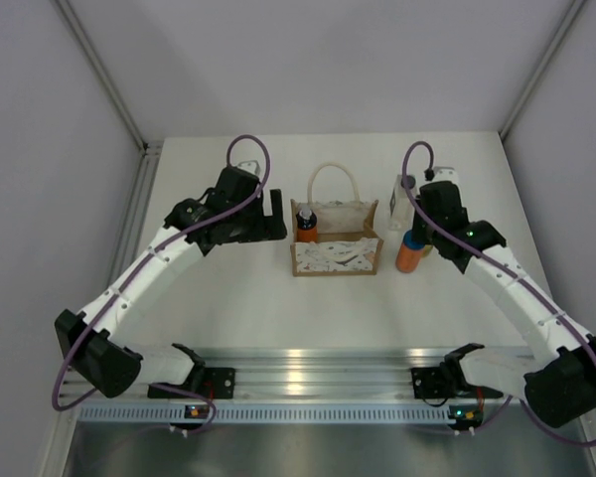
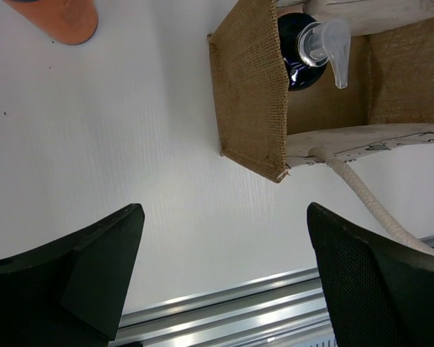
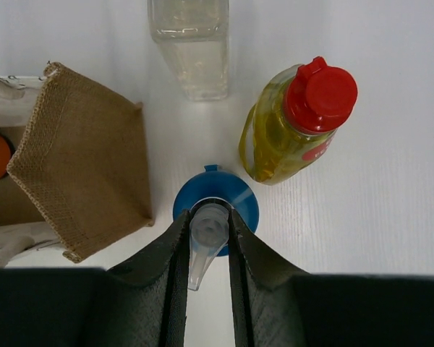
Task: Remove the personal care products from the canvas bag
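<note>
Right wrist view has my right claw (image 3: 208, 217) clamped on the clear pump head of a blue-capped bottle (image 3: 239, 202). The bottle is outside the canvas bag (image 3: 87, 173), just beside its woven end wall. Past it a yellow bottle (image 3: 296, 123) with a red cap and a clear bottle (image 3: 189, 50) both stand on the white table (image 3: 390, 217).

From the top camera the blue-capped bottle proves orange-bodied, at the bag's right end. The clear bottle shows behind it, but I cannot pick out the yellow one there. That camera also shows a second orange bottle (image 1: 305, 227) upright in the bag's left end. The left wrist view looks down on its dark blue cap and clear pump.

My left claw (image 2: 224, 246) hangs wide apart, holding nothing, over bare table near the bag's left end. Only its wrist view catches an orange shape (image 2: 58, 18) on the table, cut off by the frame's top edge.
</note>
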You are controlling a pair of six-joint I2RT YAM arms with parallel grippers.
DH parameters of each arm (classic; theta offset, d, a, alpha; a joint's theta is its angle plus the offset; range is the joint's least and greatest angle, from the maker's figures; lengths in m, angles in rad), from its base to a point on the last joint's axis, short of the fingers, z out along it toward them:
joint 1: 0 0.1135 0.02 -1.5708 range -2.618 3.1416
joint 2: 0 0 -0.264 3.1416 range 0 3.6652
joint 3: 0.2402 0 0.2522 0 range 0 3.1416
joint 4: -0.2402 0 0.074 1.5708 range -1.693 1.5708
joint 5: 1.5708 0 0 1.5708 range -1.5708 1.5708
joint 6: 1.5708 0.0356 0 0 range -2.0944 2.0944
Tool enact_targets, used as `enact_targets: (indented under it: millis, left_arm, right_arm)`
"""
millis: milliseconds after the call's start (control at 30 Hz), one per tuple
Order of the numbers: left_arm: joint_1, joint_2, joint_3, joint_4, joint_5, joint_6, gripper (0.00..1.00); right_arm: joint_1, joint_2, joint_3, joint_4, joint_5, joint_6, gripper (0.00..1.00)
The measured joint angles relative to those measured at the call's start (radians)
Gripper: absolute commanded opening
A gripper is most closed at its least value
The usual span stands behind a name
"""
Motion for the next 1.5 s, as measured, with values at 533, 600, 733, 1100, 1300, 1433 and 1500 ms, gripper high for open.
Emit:
enact_targets:
  millis: [533,600,733,1100,1300,1433,1500]
  left_arm:
    - [-0.003,0.143,0.289,-0.027,0.032,0.023,0.99]
    - [-0.015,0.172,0.32,-0.027,0.028,0.027,0.98]
    - [-0.068,0.243,0.398,-0.047,-0.022,0.028,0.93]
    - [-0.17,0.527,0.664,-0.177,-0.254,-0.04,0.54]
    - [-0.17,0.591,0.668,-0.222,-0.299,-0.071,0.53]
    - [-0.17,0.62,0.676,-0.229,-0.323,-0.087,0.49]
    - [-0.17,0.635,0.682,-0.229,-0.33,-0.094,0.47]
  right_arm:
    - [0.0,-0.062,-0.063,0.086,-0.011,0.01,0.66]
    - [0.0,-0.084,-0.06,0.084,-0.01,0.01,0.67]
    - [0.0,-0.104,-0.004,0.048,-0.01,0.01,0.73]
    - [0.0,-0.235,0.124,-0.032,-0.031,0.028,0.88]
    - [0.0,-0.266,0.124,-0.08,-0.071,0.029,0.88]
    - [0.0,-0.266,0.122,-0.095,-0.108,0.034,0.88]
    - [0.0,-0.266,0.122,-0.095,-0.12,0.033,0.88]
